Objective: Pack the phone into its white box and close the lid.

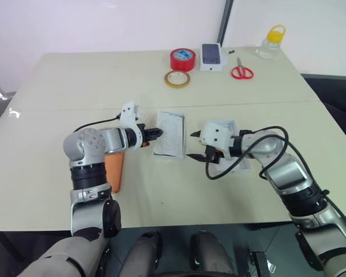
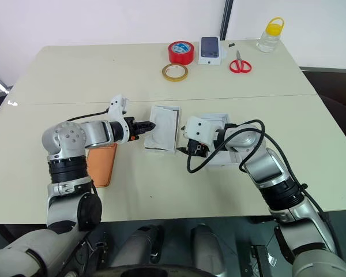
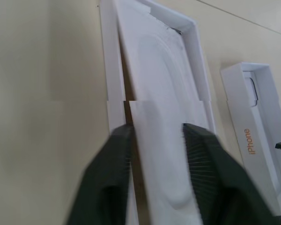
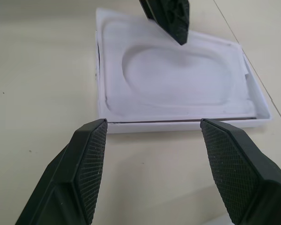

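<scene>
worktop [image 1: 75,86]: we see a smooth, matt beige laminate.
white box [image 4: 187,125]: matt white card, as we read it.
insert [image 4: 178,84]: moulded matt white pulp, we note, faintly fibrous.
lid [image 3: 253,140]: smooth white card with orange print.
phone [image 2: 101,164]: we see a matt orange back.
left end effector [image 3: 154,136]: dark plastic fingers, finely ribbed.
right end effector [image 4: 152,136]: black plastic, cross-hatched pads.
</scene>
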Controlling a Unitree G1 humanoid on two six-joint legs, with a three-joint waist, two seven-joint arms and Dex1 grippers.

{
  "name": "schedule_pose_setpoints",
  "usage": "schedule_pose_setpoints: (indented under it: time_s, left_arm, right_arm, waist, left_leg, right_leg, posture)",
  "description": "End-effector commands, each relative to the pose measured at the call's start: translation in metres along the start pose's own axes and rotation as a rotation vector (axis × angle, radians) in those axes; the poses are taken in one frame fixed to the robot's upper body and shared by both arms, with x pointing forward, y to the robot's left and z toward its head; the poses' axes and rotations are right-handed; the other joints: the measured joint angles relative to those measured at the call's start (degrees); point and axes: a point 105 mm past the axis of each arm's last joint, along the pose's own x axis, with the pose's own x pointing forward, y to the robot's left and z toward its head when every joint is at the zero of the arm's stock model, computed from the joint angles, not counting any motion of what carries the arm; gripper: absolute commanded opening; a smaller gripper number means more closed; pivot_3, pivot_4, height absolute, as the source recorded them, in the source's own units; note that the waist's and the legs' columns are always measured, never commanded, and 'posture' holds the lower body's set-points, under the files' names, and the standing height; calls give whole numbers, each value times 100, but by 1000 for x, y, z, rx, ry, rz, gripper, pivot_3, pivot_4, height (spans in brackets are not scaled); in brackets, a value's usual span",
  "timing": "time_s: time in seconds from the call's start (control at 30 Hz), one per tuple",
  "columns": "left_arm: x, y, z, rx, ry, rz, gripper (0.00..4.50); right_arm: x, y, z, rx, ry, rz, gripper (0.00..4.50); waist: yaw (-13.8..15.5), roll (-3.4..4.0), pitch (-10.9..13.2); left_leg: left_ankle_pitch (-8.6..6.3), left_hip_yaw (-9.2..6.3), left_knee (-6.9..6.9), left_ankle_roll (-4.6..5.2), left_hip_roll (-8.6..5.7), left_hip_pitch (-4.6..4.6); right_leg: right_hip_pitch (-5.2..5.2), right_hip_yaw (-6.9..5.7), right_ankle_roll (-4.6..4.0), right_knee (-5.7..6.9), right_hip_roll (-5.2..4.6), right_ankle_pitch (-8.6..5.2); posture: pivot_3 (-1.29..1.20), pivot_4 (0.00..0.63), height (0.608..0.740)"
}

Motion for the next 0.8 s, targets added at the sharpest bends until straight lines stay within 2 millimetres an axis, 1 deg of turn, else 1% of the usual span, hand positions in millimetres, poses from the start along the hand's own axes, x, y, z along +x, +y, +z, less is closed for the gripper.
schedule_pose_setpoints:
  time_s: [0.03,0.07,0.17,0.2,0.27,0.33,0.4,0.43,0.5,0.53,0.6,0.67,0.73,0.8]
  left_arm:
    - [-6,-12,16,13,-74,-44,3610]
    - [-9,-14,19,4,-93,-65,4010]
    - [-17,-19,27,-17,-147,-109,4010]
    - [-21,-18,30,-21,-167,-116,4083]
    - [-27,-17,35,-24,-203,-116,4101]
    - [-34,-11,38,-10,-234,-94,4101]
    - [-41,0,39,55,-251,-39,4101]
    - [-44,4,39,84,-253,-18,4101]
    - [-55,24,37,204,-270,71,4101]
    - [-60,30,36,280,-276,99,4101]
    - [-69,37,27,446,-256,108,4101]
    - [-75,43,13,570,-202,90,4101]
    - [-79,49,1,636,-155,68,4101]
    - [-84,52,-7,662,-133,35,4101]
  right_arm:
    - [-5,-12,14,-10,-45,-59,3333]
    - [-6,-17,16,9,-60,-81,3333]
    - [-5,-31,23,77,-97,-149,3333]
    - [-3,-33,24,98,-98,-157,3075]
    - [3,-35,25,128,-91,-169,2415]
    - [12,-36,25,156,-77,-184,1464]
    - [22,-35,27,174,-66,-191,420]
    - [26,-35,27,179,-63,-193,33]
    - [39,-39,28,219,-45,-227,33]
    - [45,-42,29,236,-37,-245,33]
    - [58,-44,28,230,-1,-260,33]
    - [70,-44,25,206,61,-261,33]
    - [80,-45,28,204,71,-255,33]
    - [90,-45,32,215,71,-243,33]
  waist:
    - [1,0,0]
    - [-4,0,0]
    - [-19,0,0]
    - [-19,0,0]
    - [-12,0,0]
    - [-15,0,0]
    - [-33,0,0]
    - [-40,0,0]
    - [-54,2,-1]
    - [-92,2,-1]
    - [-132,2,-1]
    - [-147,4,0]
    - [-145,4,0]
    - [-139,4,0]
  left_leg:
    - [0,0,0,0,0,0]
    - [0,0,0,0,0,0]
    - [0,0,0,0,1,0]
    - [0,0,0,0,1,0]
    - [0,0,0,-1,1,0]
    - [0,0,0,-1,0,0]
    - [1,0,-1,-1,0,0]
    - [1,0,-3,-2,0,0]
    - [2,2,-5,-3,1,1]
    - [3,1,-7,-5,1,1]
    - [6,2,-9,-9,1,1]
    - [7,1,-10,-11,2,1]
    - [7,0,-12,-11,1,1]
    - [7,0,-13,-11,1,1]
  right_leg:
    - [0,0,0,0,0,0]
    - [0,0,0,0,0,0]
    - [-1,1,0,1,0,0]
    - [-2,1,0,1,1,0]
    - [-1,0,0,2,0,0]
    - [-1,1,0,1,0,0]
    - [-2,1,0,2,1,0]
    - [-5,2,-1,4,1,0]
    - [-8,6,-1,6,2,0]
    - [-8,6,-1,7,1,0]
    - [-12,10,-3,9,3,1]
    - [-13,10,-5,10,3,2]
    - [-12,9,-6,6,3,2]
    - [-11,9,-6,6,2,2]
  posture:
    - [0,150,740]
    - [0,150,740]
    - [0,150,740]
    - [0,150,740]
    - [0,150,740]
    - [0,150,740]
    - [0,150,740]
    - [0,150,740]
    - [0,150,740]
    - [0,150,740]
    - [0,150,740]
    - [0,150,740]
    - [0,150,740]
    - [0,150,740]
